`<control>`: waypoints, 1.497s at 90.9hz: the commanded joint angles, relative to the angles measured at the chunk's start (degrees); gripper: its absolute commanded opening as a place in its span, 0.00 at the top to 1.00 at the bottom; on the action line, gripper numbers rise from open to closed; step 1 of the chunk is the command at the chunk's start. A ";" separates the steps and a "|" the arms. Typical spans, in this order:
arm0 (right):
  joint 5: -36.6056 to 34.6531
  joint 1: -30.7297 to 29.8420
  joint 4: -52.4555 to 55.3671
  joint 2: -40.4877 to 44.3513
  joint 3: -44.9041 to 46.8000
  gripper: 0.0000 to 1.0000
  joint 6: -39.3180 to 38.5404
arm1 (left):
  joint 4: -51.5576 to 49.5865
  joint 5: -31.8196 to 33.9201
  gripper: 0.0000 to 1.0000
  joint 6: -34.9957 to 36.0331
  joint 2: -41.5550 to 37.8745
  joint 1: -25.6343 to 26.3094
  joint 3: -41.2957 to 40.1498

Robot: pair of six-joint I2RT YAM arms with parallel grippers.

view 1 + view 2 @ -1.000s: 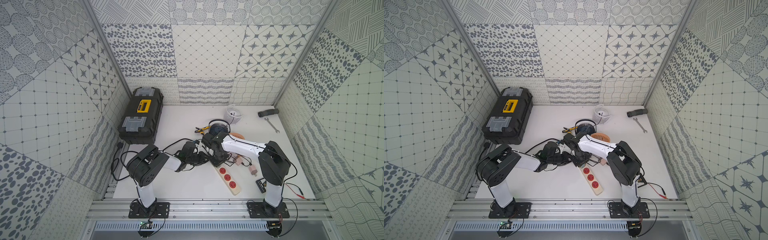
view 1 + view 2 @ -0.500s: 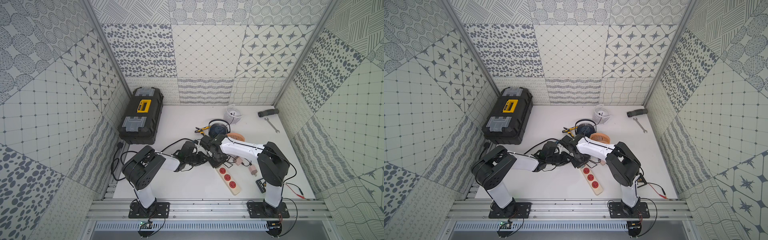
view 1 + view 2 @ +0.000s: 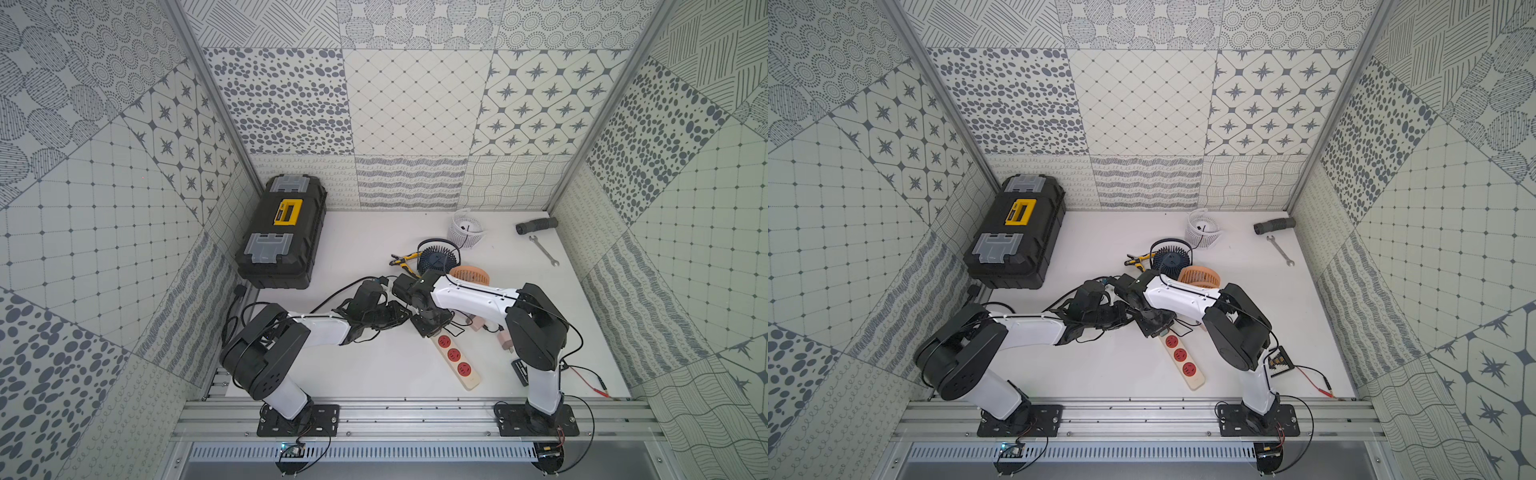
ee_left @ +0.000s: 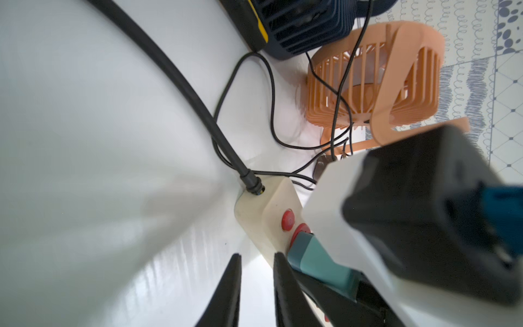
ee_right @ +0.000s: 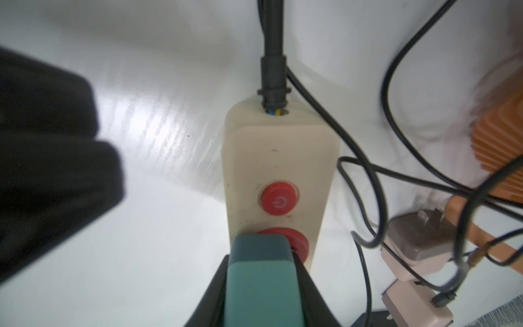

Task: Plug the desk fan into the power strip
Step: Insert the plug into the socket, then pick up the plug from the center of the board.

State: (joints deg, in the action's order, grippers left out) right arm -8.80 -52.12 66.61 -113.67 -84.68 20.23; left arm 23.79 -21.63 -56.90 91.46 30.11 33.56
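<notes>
Right gripper (image 5: 263, 286) of mine is clamped on a teal rectangular plastic plug (image 5: 261, 254). Its nose sits over the round red socket (image 5: 298, 240) nearest the small red power button (image 5: 278, 198) of the long cream-beige power strip (image 3: 457, 357). That strip lies slantwise on the white worktop (image 3: 365, 374) near its front edge, right of the middle. My left gripper (image 4: 256, 286) stands narrowly parted, holding nothing, just beside the strip's long side. I cannot see the pins. If they miss the slots, my push could tilt the plug or skid the unclamped strip. Also, the thin black cables (image 5: 365, 175) beside it might snag.
</notes>
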 commanded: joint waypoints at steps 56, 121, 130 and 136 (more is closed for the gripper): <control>0.68 0.35 -21.03 -5.01 -15.91 0.36 -3.94 | -26.32 10.70 0.66 11.39 -24.37 -4.09 -2.14; 6.30 18.19 -21.85 42.36 23.89 0.04 7.19 | -27.48 8.74 0.49 23.98 -32.51 4.50 3.19; 8.53 25.50 -21.94 47.09 31.49 0.04 9.76 | -24.59 9.42 0.49 23.43 -29.42 8.54 4.25; 9.00 30.11 -21.95 49.23 35.33 0.05 9.96 | -22.34 9.81 0.49 22.82 -27.28 10.56 4.72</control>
State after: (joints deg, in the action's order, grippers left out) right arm -2.79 -27.14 45.10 -68.05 -54.37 26.61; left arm -3.33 -12.19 -36.86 60.36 35.66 36.34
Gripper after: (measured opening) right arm 0.953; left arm 0.505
